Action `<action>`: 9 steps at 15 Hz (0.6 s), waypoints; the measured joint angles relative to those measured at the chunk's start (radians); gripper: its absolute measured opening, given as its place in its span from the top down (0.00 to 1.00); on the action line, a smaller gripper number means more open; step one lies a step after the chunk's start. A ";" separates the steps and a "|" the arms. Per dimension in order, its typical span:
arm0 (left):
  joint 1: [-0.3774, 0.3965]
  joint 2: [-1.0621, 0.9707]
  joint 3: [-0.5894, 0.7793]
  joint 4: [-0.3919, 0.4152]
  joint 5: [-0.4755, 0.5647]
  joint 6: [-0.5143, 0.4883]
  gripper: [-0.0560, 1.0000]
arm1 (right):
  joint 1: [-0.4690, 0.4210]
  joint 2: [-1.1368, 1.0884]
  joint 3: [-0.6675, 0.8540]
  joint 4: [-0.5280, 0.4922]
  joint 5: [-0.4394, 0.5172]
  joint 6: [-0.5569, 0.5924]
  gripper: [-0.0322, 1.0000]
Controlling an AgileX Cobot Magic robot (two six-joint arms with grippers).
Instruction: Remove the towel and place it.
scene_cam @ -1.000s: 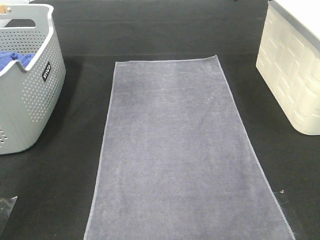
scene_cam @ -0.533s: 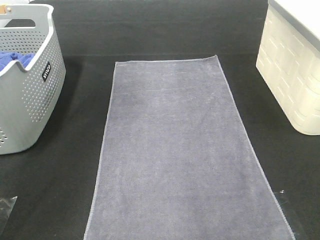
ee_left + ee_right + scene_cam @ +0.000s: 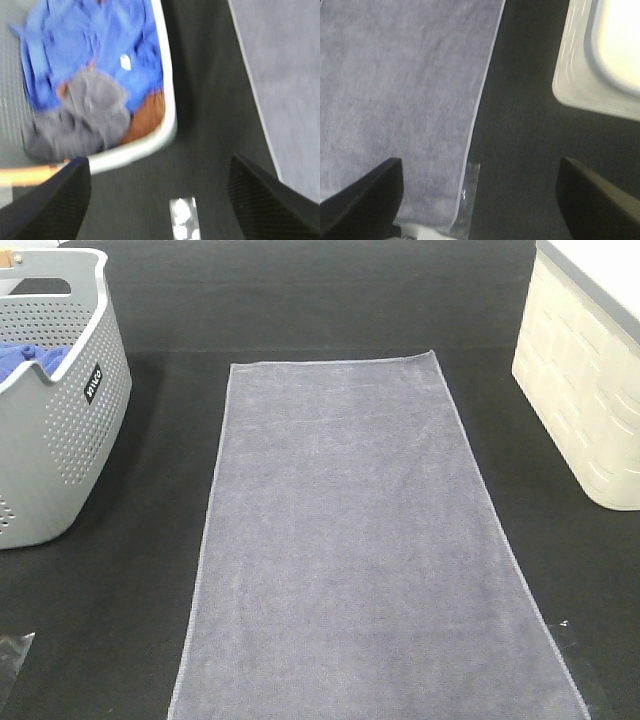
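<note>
left: grey perforated basket (image 3: 55, 410) stands on the black table (image 3: 120, 620), holding a bright blue cloth (image 3: 25, 358) seen over its rim. the left wrist view, blurred, looks down into that basket (image 3: 167, 107): blue cloth (image 3: 95, 35) on top, a grey cloth (image 3: 85, 112) and a strip of brown (image 3: 147, 115) beneath it. the left gripper (image 3: 160, 200) hangs above bare table beside the basket, its dark fingers (image 3: 47, 200) spread wide with nothing between them; a pale scrap of tape (image 3: 184, 217) lies on the table (image 3: 210, 100) below.

centre: the towel (image 3: 355, 550), muted grey-lavender, lies flat and fully spread on the black table, long axis running away from the onlooker, near edge cut off by the frame, hems visible along both long sides. it lies well apart from the basket and touches no gripper. its edge shows in the left wrist view (image 3: 285, 75).

right: the right gripper (image 3: 480, 200) hovers over the towel's (image 3: 400, 90) right-hand hem, fingers (image 3: 362, 202) spread apart and empty, one over cloth, the other over bare table (image 3: 520, 150). a strip of clear tape (image 3: 467, 200) lies at the hem. a cream embossed bin (image 3: 590, 390) with a lid stands on the table beside the towel, apart from it; its corner appears in the right wrist view (image 3: 590, 65).
</note>
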 joint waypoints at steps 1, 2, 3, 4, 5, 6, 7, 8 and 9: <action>0.000 -0.088 0.099 -0.020 0.000 -0.002 0.26 | 0.000 -0.091 0.080 0.000 0.000 0.000 0.21; 0.000 -0.180 0.204 -0.040 0.000 -0.002 0.26 | 0.000 -0.178 0.157 0.001 0.000 0.000 0.21; 0.000 -0.287 0.291 -0.062 0.002 -0.002 0.26 | 0.000 -0.265 0.226 0.005 0.000 0.000 0.21; 0.000 -0.396 0.369 -0.081 0.002 -0.002 0.26 | 0.000 -0.353 0.293 0.012 0.001 0.000 0.21; 0.000 -0.497 0.449 -0.098 0.002 0.000 0.26 | 0.000 -0.453 0.363 0.017 0.002 0.000 0.21; 0.000 -0.600 0.519 -0.115 0.003 0.007 0.26 | 0.000 -0.553 0.421 0.018 0.002 0.000 0.21; 0.000 -0.705 0.573 -0.135 0.004 0.020 0.26 | 0.000 -0.639 0.478 0.018 0.003 0.000 0.21; 0.000 -0.859 0.637 -0.174 0.004 0.059 0.26 | 0.000 -0.758 0.544 0.018 0.003 0.000 0.21; 0.000 -0.960 0.674 -0.197 0.005 0.093 0.26 | 0.000 -0.832 0.580 0.018 0.003 0.000 0.21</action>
